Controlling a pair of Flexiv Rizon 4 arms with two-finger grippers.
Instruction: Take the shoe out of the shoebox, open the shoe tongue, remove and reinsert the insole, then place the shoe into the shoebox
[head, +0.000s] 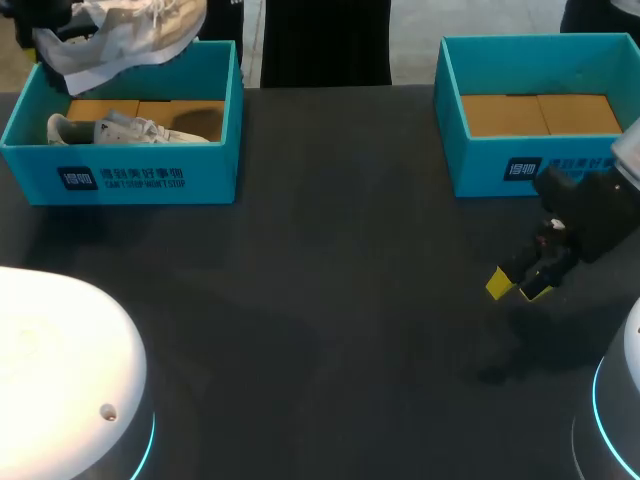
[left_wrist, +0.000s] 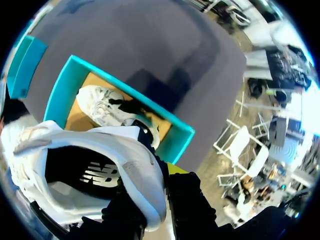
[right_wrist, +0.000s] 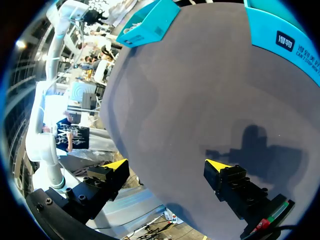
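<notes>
aloft, white shoe (left_wrist: 132, 167) in left gripper (left_wrist: 155, 200), above left shoebox (head: 140, 180)

A white shoe (head: 120, 45) hangs above the left teal shoebox (head: 120, 182), in which a second shoe (head: 130, 130) lies.

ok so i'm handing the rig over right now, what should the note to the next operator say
Left gripper: shut on the lifted shoe, in the air above the left shoebox.
Right gripper: open and empty, over the table in front of the right shoebox, which holds no shoe.
A second shoe lies in the left shoebox.
Done: one shoe is out of the box.
Left: open the tongue, pull and refit the insole, which is in the lifted shoe now, then put the shoe back in a box.
</notes>
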